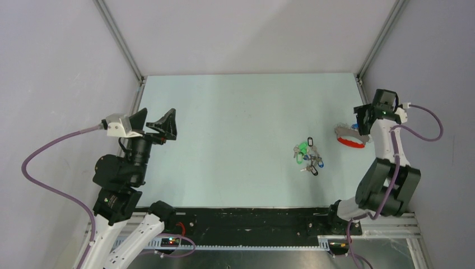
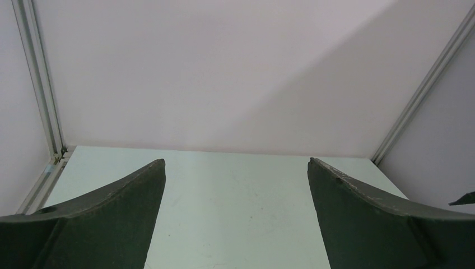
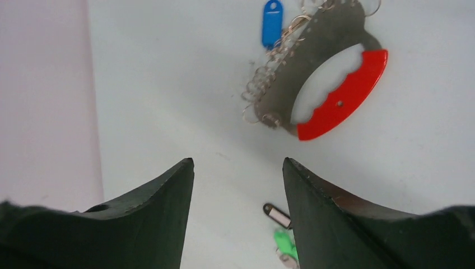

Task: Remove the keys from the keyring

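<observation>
Right pincer (image 3: 237, 161) half-open, empty; keyring (image 3: 322, 50) just ahead looks light, stiff, slick (blue key (image 3: 271, 22) beyond it), so pinch the red band (image 3: 353, 89).

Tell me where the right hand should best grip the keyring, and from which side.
Probably the red band, from above, closing across its narrow width. The keyring lies flat, and this band is bare, while the grey strip carries small wire rings.

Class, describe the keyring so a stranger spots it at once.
Look to the right side of the pale green tabletop. There lies an oval keyring, half bright red band, half grey wavy strip. Unlike the cluster of coloured-headed keys beside it, it is one large loop.
</observation>
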Controlling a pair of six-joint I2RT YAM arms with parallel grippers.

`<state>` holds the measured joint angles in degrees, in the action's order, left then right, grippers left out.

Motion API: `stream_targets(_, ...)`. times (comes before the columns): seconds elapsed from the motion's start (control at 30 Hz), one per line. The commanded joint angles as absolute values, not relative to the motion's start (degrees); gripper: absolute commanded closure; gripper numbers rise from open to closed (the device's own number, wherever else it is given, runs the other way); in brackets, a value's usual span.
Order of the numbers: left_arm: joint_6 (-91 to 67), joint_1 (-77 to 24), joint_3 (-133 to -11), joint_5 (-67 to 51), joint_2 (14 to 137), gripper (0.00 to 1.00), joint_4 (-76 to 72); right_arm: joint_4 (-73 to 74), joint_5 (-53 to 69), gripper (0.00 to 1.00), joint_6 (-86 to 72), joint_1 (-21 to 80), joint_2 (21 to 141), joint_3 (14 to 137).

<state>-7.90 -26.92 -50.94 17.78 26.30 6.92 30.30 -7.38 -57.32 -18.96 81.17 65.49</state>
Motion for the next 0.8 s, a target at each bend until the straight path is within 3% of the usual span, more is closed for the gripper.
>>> stream_targets(0.0, -6.90, -26.63, -50.57, 17.95, 26.36, 0.00, 5.28, 30.15, -7.89, 0.33, -56.62, -19.84, 90.45, 68.77)
stream_targets(0.1, -6.78, -26.63, -50.56, 18.16, 26.16, 0.00, 5.29, 33.48, -8.43, 0.18, -56.36, -19.57, 97.13, 75.20)
stream_targets(0.33, -6.51, -26.63, -50.44, 18.74, 25.94, 0.00, 5.32, 49.14, -18.16, 0.20, -55.54, -18.64, 116.84, 95.79)
stream_targets(0.53, -6.50, -26.65, -50.48, 18.93, 25.85, 0.00, 5.27, 62.29, -19.30, 0.19, -55.17, -17.96, 130.61, 112.36)
stream_targets(0.77, -6.33, -26.58, -50.49, 19.35, 25.26, 0.00, 5.25, 57.93, -21.22, 0.25, -56.96, -16.75, 129.50, 106.29)
